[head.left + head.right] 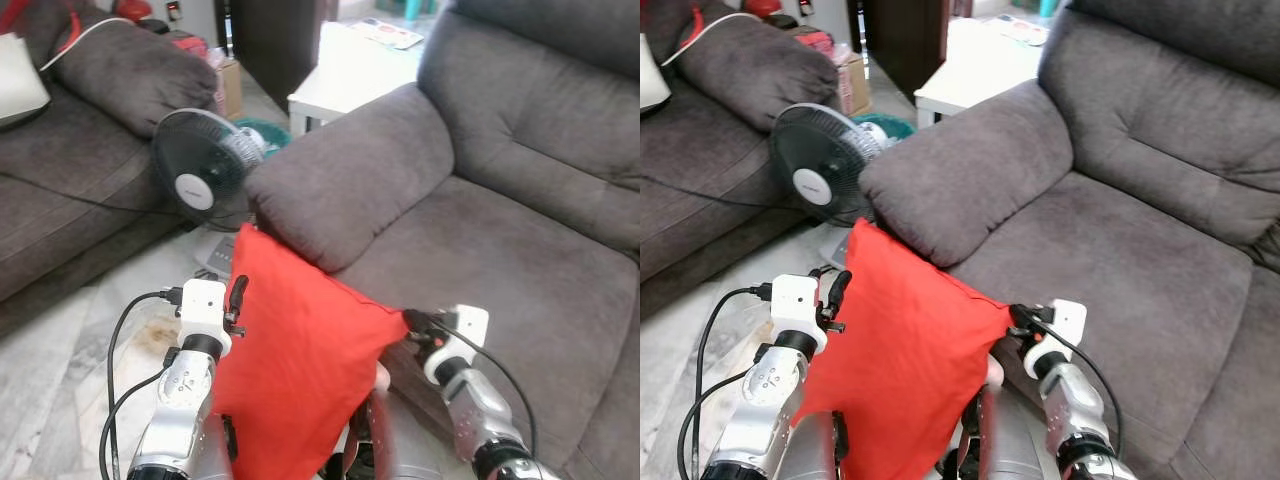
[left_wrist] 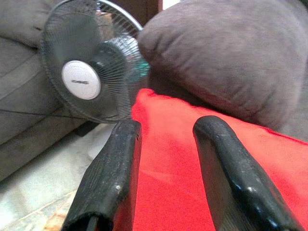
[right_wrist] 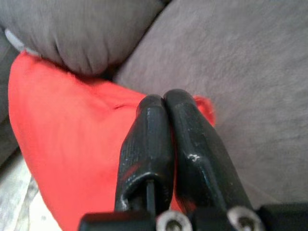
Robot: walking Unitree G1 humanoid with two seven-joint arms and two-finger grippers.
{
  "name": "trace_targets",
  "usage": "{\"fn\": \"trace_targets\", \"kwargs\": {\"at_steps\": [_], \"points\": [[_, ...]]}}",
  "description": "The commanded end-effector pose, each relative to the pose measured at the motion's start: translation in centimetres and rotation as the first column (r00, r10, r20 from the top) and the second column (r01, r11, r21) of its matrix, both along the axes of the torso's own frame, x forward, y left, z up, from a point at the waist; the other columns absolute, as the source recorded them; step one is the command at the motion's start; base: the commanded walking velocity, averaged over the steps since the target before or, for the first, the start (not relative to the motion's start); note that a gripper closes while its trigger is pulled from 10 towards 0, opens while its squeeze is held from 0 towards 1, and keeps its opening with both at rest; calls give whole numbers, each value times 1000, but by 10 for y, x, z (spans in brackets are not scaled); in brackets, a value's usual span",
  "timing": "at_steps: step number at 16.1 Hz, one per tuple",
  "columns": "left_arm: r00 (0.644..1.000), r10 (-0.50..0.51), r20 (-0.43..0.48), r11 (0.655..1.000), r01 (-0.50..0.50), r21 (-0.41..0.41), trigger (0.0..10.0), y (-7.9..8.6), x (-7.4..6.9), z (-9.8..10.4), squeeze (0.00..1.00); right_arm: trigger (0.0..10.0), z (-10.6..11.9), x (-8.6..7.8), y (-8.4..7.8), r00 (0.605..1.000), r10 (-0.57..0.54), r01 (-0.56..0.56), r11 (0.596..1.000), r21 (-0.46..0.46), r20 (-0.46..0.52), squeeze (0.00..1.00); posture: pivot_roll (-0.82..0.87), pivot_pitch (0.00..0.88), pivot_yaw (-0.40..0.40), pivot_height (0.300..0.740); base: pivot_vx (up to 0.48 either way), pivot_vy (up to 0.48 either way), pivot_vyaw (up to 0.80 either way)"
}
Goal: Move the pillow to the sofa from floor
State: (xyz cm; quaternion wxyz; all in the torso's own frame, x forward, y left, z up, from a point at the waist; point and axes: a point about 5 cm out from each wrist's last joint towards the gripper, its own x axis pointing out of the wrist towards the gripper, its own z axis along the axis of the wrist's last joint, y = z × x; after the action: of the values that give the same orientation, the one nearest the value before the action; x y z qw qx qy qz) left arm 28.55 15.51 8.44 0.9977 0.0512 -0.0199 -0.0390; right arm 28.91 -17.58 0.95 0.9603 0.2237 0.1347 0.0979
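Observation:
I hold a red pillow up in front of my chest, against the front of the grey sofa. Its top corner reaches up to the sofa's padded armrest. My left gripper clamps the pillow's thick left edge. In the left wrist view its fingers stand slightly apart, with red cloth between them. At the pillow's right corner, just over the seat's front edge, my right gripper is shut. The right wrist view shows its fingers pressed together on the red corner.
A black standing fan stands on the floor to the left of the armrest. A second grey sofa runs along the far left. Behind the armrest is a white table. Pale tiled floor lies at the lower left.

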Motion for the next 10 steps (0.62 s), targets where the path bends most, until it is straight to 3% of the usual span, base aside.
{"fn": "trace_targets", "kwargs": {"at_steps": [1, 2, 3, 7, 9, 10], "points": [[1000, -17, -14, 1000, 17, 10, 10000, -5, -1, -4, 0, 0, 12, 6, -7, 998, -6, 7, 1000, -23, 65, 0, 124, 73, -93, 568, 0, 0, 0], [1000, -25, -17, 1000, 25, 9, 10000, -7, 0, -5, 0, 0, 14, 6, -6, 997, 8, -3, 998, -57, 76, 0, 122, 72, -90, 568, 0, 0, 0], [999, -30, -16, 1000, 30, 10, 10000, -8, 2, -4, 0, 10000, 13, 5, -5, 998, 0, 5, 997, -80, 62, 0, 122, 72, -88, 568, 0, 0, 0], [1000, -26, -10, 1000, 26, 16, 10000, -4, 3, -3, 0, 10000, 22, 10, 1, 996, -15, 21, 998, -67, 83, 0, 134, 65, -86, 568, 0, 0, 0], [1000, -17, -7, 1000, 17, 18, 10000, -2, 3, -4, 0, 10000, 27, 12, 3, 995, -12, 19, 997, -71, 102, 1000, 134, 61, -88, 568, 0, 0, 0], [1000, -5, -2, 1000, 5, 21, 10000, 0, 3, -4, 0, 10000, 28, 13, 3, 994, -19, 28, 996, -83, 107, 1000, 138, 59, -89, 568, 0, 0, 0]]}}
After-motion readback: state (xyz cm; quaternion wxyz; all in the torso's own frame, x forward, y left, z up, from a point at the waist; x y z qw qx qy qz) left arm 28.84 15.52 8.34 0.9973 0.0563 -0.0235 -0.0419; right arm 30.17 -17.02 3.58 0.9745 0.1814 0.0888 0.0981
